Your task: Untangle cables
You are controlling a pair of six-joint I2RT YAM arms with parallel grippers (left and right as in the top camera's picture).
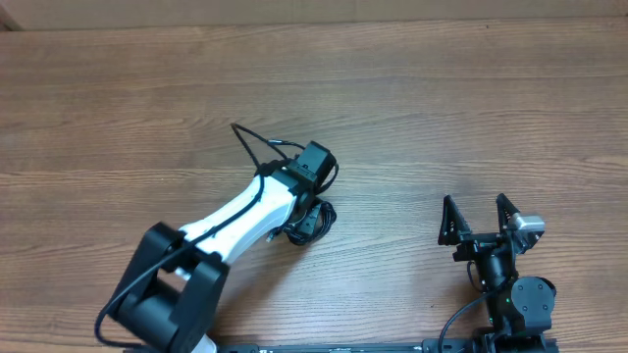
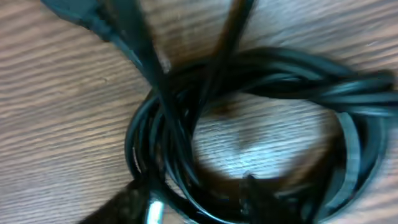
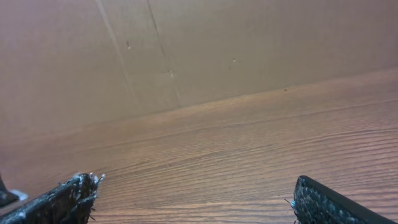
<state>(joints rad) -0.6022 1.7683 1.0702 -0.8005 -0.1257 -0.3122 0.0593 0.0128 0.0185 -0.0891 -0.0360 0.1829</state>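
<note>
The cables [image 1: 314,220] lie as a small black coil on the wooden table [image 1: 118,118], just under my left wrist. In the left wrist view the coil [image 2: 348,130] fills the blurred frame, with two strands crossing up over it and a silver plug tip [image 2: 154,211] at the bottom. My left gripper [image 2: 189,198] is down on the coil's near side. Its dark fingertips [image 2: 127,200] stand somewhat apart with several strands between them, and the blur hides whether they pinch. My right gripper [image 1: 478,218] rests open and empty near the table's front right, far from the coil.
A brown cardboard wall [image 3: 186,50] stands beyond the table's far edge. A black plug body [image 2: 74,12] lies at the top left of the left wrist view. The right arm's base [image 1: 515,304] sits at the front edge.
</note>
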